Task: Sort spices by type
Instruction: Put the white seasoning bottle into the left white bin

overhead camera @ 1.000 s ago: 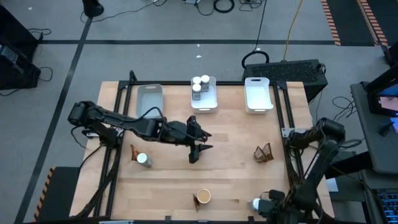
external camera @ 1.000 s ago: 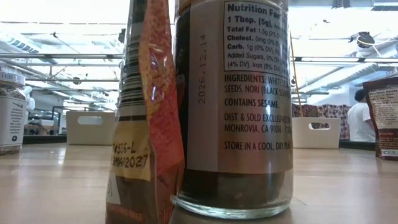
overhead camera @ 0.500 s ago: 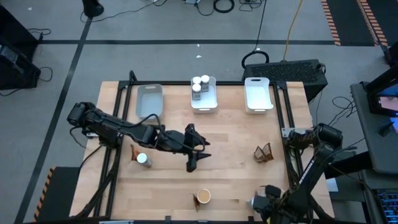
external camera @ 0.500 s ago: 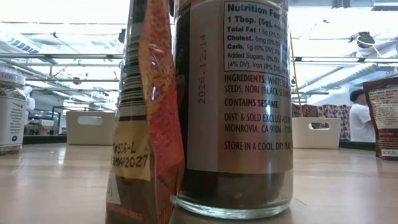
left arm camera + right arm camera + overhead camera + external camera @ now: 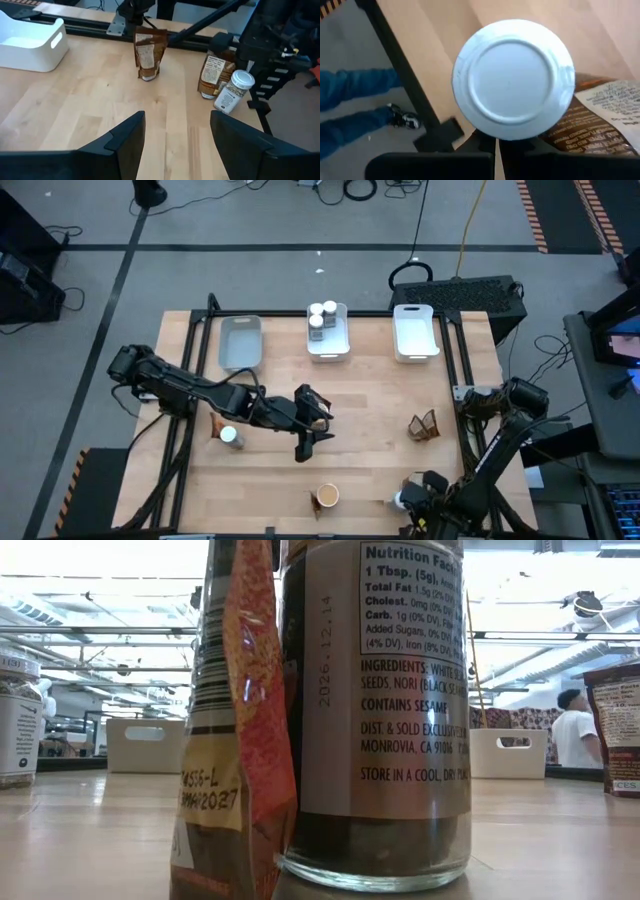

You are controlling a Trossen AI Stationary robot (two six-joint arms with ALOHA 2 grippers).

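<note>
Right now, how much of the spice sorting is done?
Done: a few white-capped jars sit in the middle white tray. In hand: nothing; the left gripper hangs open, the right gripper is shut beside another white-capped jar. Left: brown crinkled pouches and jars on the wooden table.

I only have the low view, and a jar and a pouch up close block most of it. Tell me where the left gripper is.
Observer: The left gripper hovers over the middle of the table, fingers open with nothing between them.
Operator: Now give me the right one.
Observer: The right gripper is shut, low at the table's edge on the right arm's side. It is next to a white-capped jar that leans on a brown pouch.
Operator: Report what is already in a tray.
Observer: Three white-capped jars stand together in the middle white tray at the far side of the table.
</note>
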